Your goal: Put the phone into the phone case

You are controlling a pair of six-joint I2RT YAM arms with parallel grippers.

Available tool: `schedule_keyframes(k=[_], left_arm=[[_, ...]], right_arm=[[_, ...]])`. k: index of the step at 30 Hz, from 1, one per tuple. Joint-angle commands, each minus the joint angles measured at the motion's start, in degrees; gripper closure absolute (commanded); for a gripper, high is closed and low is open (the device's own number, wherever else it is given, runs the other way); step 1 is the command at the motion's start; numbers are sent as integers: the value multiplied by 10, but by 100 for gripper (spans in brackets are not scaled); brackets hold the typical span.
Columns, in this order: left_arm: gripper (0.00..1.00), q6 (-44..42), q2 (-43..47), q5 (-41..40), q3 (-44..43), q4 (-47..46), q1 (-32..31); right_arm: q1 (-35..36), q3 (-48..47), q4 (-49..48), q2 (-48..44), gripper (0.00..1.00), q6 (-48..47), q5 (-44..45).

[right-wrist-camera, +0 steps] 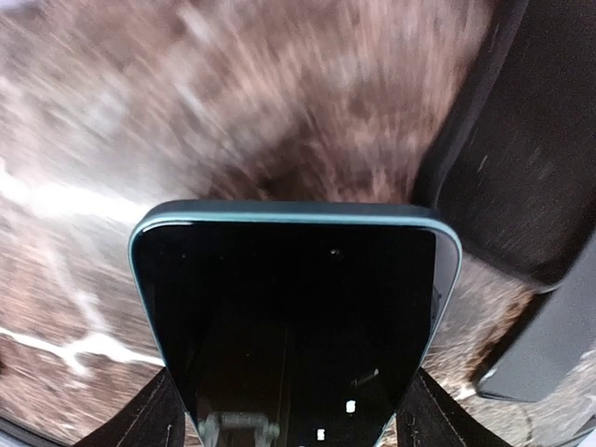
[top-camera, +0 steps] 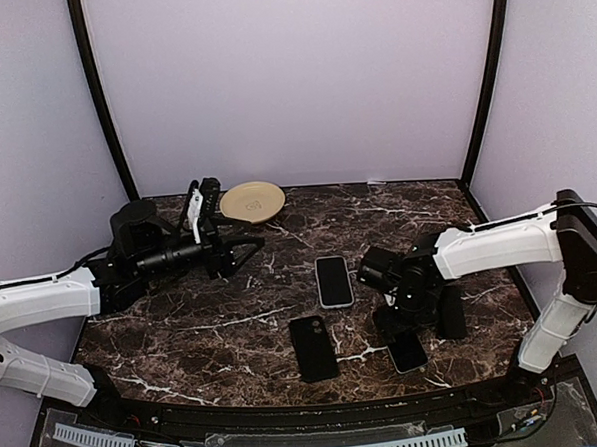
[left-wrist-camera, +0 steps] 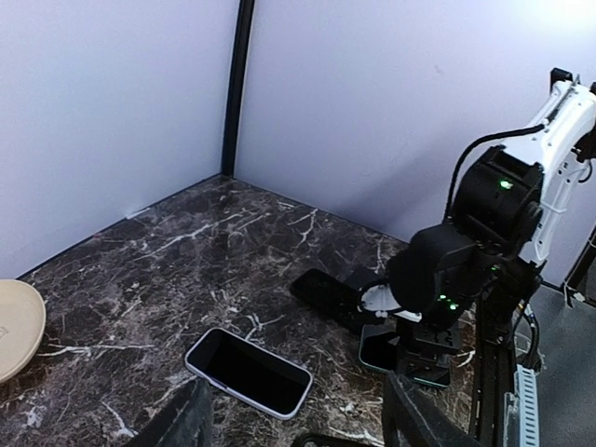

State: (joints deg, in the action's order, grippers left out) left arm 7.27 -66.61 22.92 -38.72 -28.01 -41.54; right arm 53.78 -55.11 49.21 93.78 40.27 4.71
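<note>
Left gripper (top-camera: 252, 250): is hanging over the far-left part of the table (top-camera: 184, 340). In the left wrist view its fingers (left-wrist-camera: 182, 424) are standing wide apart with nothing between them.

Plate (top-camera: 252, 202): a beige dish is sitting at the back edge, just behind the left gripper.

Black phone case: is lying flat near the front edge, dark side up, with small camera holes at its far end. It is well apart from both grippers.

Silver-rimmed phone (top-camera: 334, 281): is lying screen up in the middle of the table, between the two arms, with nothing touching it.

Right gripper (top-camera: 400, 330): is pointing down over the front-right area. Its fingers are pressing on the two long edges of the teal-rimmed phone (right-wrist-camera: 293, 317), clamping it.

Teal-rimmed phone: is sitting screen up between those fingers, low at the marble. The right wrist view is showing it sharp while the tabletop behind it is blurring. Whether it is resting on the table cannot be told.

Other black item: a flat black object is lying just to the right of the held phone, outside the grip.
</note>
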Motion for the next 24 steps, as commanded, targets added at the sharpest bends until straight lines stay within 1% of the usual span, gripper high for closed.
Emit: schedule_keyframes(k=[1, 3, 5, 6, 9, 11, 16, 19, 24], left_arm=[[36, -16, -5, -92, -42, 57, -2], [36, -18, -8, -135, -52, 81, -2], [36, -18, -11, -191, -61, 105, -3], [36, -17, -13, -205, -63, 118, -2], [35, -15, -17, -256, -72, 137, -3], [35, -13, -17, -266, -73, 143, -2], [31, -10, -14, -269, -72, 143, -2], [29, -8, -15, -272, -72, 143, -3], [26, -8, -20, -276, -72, 144, -2]], right_arm=[[46, -84, -11, -16, 75, 47, 129], [82, -115, -31, -13, 78, 75, 186], [117, -143, -64, -2, 84, 91, 226], [134, -157, -81, 5, 87, 97, 243], [176, -194, -137, 37, 97, 102, 268], [196, -215, -162, 63, 100, 101, 274], [223, -252, -154, 114, 100, 108, 282], [233, -243, -172, 119, 100, 112, 283], [235, -225, -204, 130, 100, 125, 250]])
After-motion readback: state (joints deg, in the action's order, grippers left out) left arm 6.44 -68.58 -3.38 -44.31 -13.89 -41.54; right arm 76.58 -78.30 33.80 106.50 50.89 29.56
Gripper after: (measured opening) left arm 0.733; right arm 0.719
